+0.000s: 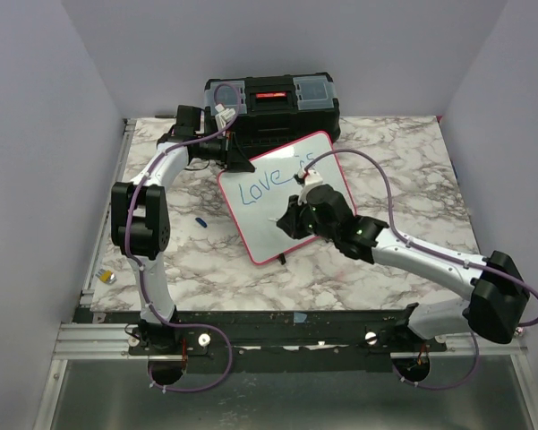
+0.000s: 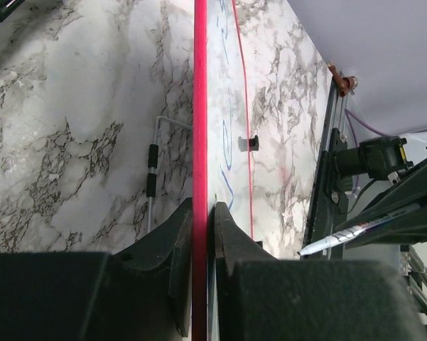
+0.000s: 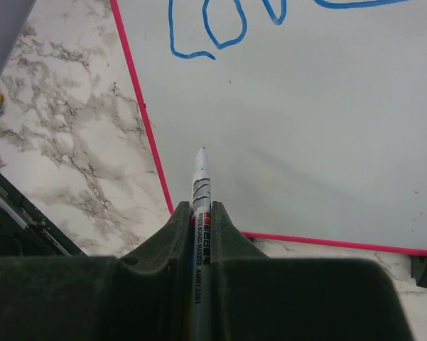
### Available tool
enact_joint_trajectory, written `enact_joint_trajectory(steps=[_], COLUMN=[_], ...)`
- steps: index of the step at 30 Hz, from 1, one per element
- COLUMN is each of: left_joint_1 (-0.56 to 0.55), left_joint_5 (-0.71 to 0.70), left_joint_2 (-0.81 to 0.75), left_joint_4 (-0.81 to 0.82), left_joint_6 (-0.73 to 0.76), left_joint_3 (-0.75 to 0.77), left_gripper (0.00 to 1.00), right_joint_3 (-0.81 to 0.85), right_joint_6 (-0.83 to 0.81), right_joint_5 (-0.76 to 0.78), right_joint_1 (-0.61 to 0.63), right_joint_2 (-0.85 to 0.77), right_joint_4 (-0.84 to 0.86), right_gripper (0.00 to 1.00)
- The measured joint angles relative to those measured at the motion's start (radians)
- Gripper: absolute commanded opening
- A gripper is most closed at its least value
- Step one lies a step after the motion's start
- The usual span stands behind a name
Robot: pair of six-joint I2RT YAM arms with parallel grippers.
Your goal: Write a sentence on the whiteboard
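The whiteboard (image 1: pixel 267 231), white with a thin pink frame, leans tilted at the table's middle. On its upper part the sentence (image 1: pixel 260 186) reads "Love is" in blue; the lower part is blank. At the board's far left corner my left gripper (image 1: pixel 236 163) is shut on the pink frame (image 2: pixel 201 128), one finger on each face. My right gripper (image 1: pixel 285 220) hovers over the blank lower part, shut on a white marker (image 3: pixel 201 174). The marker's tip points at the board (image 3: pixel 305 142) near its lower left corner. Blue letters (image 3: pixel 224 28) show above it.
A black toolbox (image 1: pixel 273 103) stands behind the board. A small blue cap (image 1: pixel 200 219) lies on the marble left of the board, and a small yellow and silver object (image 1: pixel 107 276) sits near the table's left edge. The board's wire stand (image 2: pixel 151 177) rests behind it.
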Motion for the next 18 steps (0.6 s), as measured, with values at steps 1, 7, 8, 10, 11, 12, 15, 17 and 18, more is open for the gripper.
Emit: enact_joint_trajectory(steps=[1,7,8,10,11,12,15,17,18], left_joint_1=[0.0,0.0,0.0,0.0,0.0,0.0,0.0,0.0,0.0], left_joint_5=[0.0,-0.009,-0.01,-0.011,-0.012,-0.012,-0.014,-0.017,-0.019], left_joint_2=[0.0,0.0,0.0,0.0,0.0,0.0,0.0,0.0,0.0], left_joint_4=[0.0,0.0,0.0,0.0,0.0,0.0,0.0,0.0,0.0], left_joint_6=[-0.001,-0.007,-0.008,-0.008,-0.008,-0.008,-0.009,-0.008,-0.008], left_joint_3=[0.0,0.0,0.0,0.0,0.0,0.0,0.0,0.0,0.0], left_gripper=[0.0,0.0,0.0,0.0,0.0,0.0,0.0,0.0,0.0], right_joint_3=[-0.005,-0.01,-0.011,-0.014,-0.015,-0.015,-0.015,-0.013,-0.01], right_joint_6=[0.0,-0.002,-0.002,-0.002,-0.002,-0.002,-0.012,-0.022,-0.027], right_joint_5=[0.003,0.051,0.054,0.066,0.071,0.077,0.108,0.131,0.141], right_joint_1=[0.009,0.089,0.097,0.11,0.112,0.115,0.127,0.144,0.152], right_joint_2=[0.002,0.036,0.041,0.053,0.058,0.064,0.09,0.114,0.128], right_joint_4=[0.006,0.064,0.072,0.095,0.102,0.109,0.124,0.129,0.128], right_gripper=[0.01,0.01,0.01,0.01,0.01,0.01,0.01,0.01,0.01])
